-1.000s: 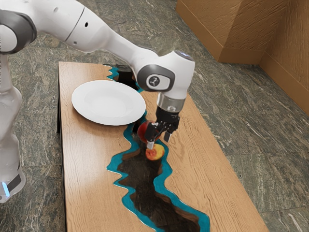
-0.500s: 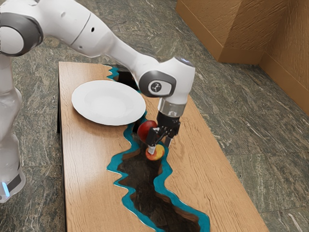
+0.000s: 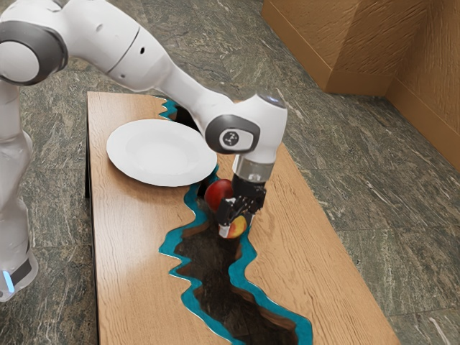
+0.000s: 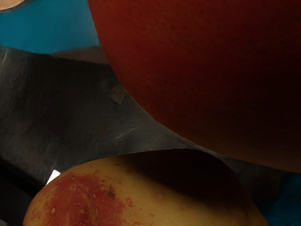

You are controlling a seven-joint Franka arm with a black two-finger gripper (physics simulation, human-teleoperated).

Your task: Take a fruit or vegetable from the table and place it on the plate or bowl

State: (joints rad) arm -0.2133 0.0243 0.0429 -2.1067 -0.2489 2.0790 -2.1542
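Table [image 3: 129, 251] of light wood runs from the far left of the exterior view toward the near right, split lengthwise by a wavy dark strip [image 3: 223, 287] edged in teal resin [image 3: 188, 205]. A white plate [image 3: 162, 152] lies on the far part of the wood, at the exterior view's left of the strip, with nothing on it. Just near of the plate's rim, a red apple [image 3: 218, 192] rests on the strip's teal edge. A yellow-red fruit [image 3: 236, 228] lies on the strip close beside the apple, on its near side and apart from the plate.

The white arm [image 3: 144, 57] reaches in from the exterior view's upper left and bends straight down at the wrist. The black end effector [image 3: 236, 224] is low over the yellow-red fruit, hiding its top, and whether it is open or closed on the fruit cannot be told.

In the wrist view, the apple [image 4: 211, 70] looms large and dark red. The yellow-red fruit [image 4: 141, 197] shows a speckled red blush directly under the hand. Dark strip [image 4: 61, 108] and teal resin [image 4: 47, 28] lie beyond them.
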